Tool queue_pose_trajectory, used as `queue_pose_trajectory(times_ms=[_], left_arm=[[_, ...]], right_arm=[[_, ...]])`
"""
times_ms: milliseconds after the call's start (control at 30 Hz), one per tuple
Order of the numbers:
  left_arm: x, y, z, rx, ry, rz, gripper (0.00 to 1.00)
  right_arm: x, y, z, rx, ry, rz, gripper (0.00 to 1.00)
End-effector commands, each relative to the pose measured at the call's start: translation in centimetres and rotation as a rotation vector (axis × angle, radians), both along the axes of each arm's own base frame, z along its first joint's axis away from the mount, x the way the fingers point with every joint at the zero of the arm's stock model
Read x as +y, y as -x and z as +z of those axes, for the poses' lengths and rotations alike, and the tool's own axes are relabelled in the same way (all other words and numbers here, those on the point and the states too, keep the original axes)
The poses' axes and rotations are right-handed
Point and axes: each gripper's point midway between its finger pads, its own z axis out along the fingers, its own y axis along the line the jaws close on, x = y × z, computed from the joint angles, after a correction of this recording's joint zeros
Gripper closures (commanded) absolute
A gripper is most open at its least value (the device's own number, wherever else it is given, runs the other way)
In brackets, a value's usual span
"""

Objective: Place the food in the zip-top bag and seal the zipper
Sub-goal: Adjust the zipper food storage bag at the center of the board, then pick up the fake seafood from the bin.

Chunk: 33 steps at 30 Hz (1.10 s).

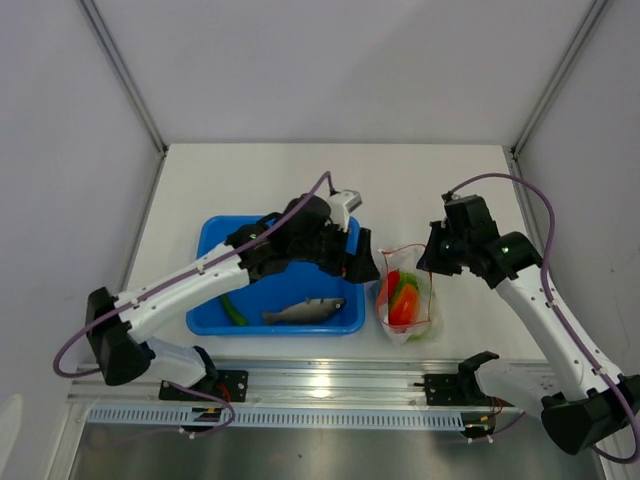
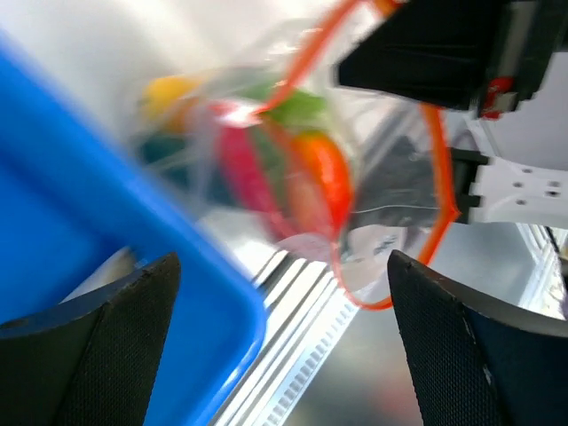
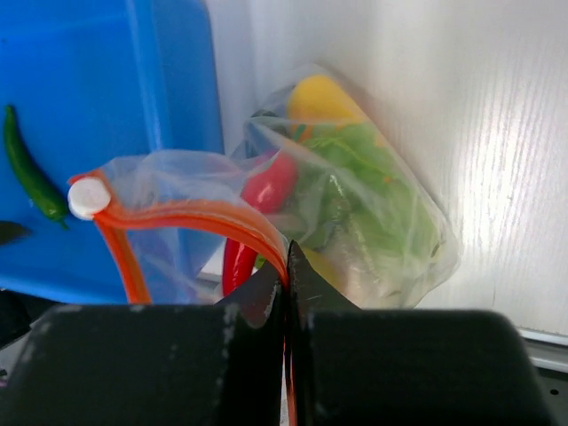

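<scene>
The table point(image 1: 300, 170) shows its widest bare stretch on the far side, between the tray and the back wall. The blue tray point(image 1: 215, 245) sits left of centre, its near edge close to the table's near edge. The left arm reaches across the tray. The left gripper point(image 2: 282, 257) stands wide with nothing between its fingers, by the tray's right edge and facing the bag. The bag point(image 1: 410, 310) lies just right of the tray, near the table's near edge, with its mouth open. Red, green and yellow food point(image 1: 403, 298) fills it. A fish point(image 1: 305, 312) and a green pepper point(image 1: 233, 310) lie along the tray's near side. The right gripper point(image 3: 286, 266) is pinched tight on the zipper point(image 3: 195, 213), whose white slider point(image 3: 87, 197) sits at the strip's left end.
</scene>
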Motion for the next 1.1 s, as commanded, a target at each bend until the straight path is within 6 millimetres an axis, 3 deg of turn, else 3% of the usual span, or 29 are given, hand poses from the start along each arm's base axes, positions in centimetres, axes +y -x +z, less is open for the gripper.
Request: queue_pose_trajectory(times_ms=[0,133,200,300,400,467,500,567,600,867,1067], left_arm=[[6.5,-2.4,-0.2,-0.007,-0.109,0.186,0.0],[11.2,-3.7,-1.6,0.006,-0.222,0.302,0.0],[13.5,-3.6,-3.2,0.072,-0.314,0.36,0.01],[15.1,-2.7,-6.5,0.15,-0.451,0.349,0.01],[15.3,-2.1,-8.3,0.117,-0.466,0.278,0.01],[15.3,-2.2,-7.9,0.024,-0.424,0.233,0.01],[15.5,-2.0,-9.6,0.009,-0.431,0.21,0.01],[15.5,-1.9,-9.8,-0.05,-0.419,0.144,0.01],[15.7,-1.4,-10.9,-0.051,-0.43,0.112,0.01],[12.8,-2.2,-11.6,-0.184,-0.346,-0.081,0.0],[11.5,-2.2,-14.8,-0.114,-0.399,-0.199,0.01]], right_arm=[[-0.4,-1.2,-0.9,0.0,0.028,-0.043,1.0],[-0.2,-1.9,-2.8,0.051,0.058,-0.045,1.0],[-0.3,-1.8,-3.6,0.091,0.076,-0.06,1.0],[-0.4,-2.2,-4.3,0.108,0.091,-0.07,1.0],[0.0,-2.7,-4.7,0.12,0.09,-0.066,1.0],[0.0,-3.0,-4.9,0.137,0.101,-0.063,1.0],[0.0,-3.1,-4.9,0.139,0.103,-0.063,1.0],[0.0,-3.1,-5.0,0.141,0.109,-0.055,1.0],[-0.1,-3.1,-4.9,0.138,0.112,-0.054,1.0],[0.2,-3.1,-4.2,0.133,0.096,-0.024,1.0],[-0.2,-2.8,-2.8,0.107,0.101,-0.018,1.0]])
